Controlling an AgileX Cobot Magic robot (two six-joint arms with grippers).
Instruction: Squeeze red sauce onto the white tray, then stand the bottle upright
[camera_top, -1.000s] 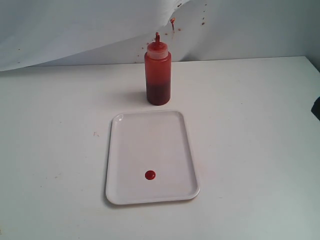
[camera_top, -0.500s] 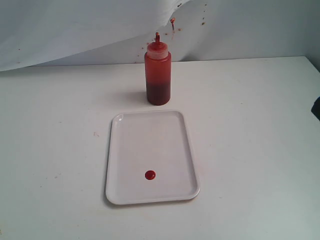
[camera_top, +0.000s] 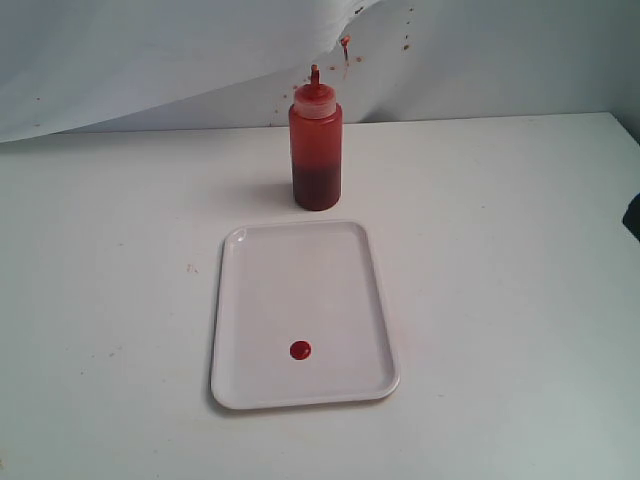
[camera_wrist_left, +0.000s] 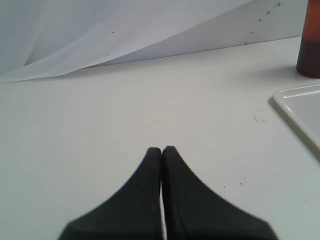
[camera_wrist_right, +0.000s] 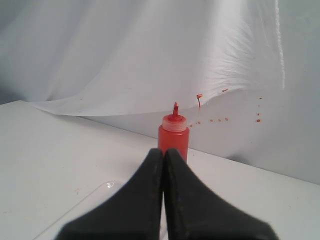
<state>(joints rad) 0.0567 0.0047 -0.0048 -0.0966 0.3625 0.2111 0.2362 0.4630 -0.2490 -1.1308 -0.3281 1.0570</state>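
Observation:
The bottle stands upright on the table just behind the white tray. A small round blob of red sauce lies on the tray near its front edge. In the exterior view neither gripper shows, apart from a dark sliver at the right edge. My left gripper is shut and empty, off to the side of the tray and the bottle's base. My right gripper is shut and empty too, pointing at the bottle from a distance.
A creased white backdrop sheet hangs behind the table, dotted with reddish specks. The table's right edge runs close to the dark sliver.

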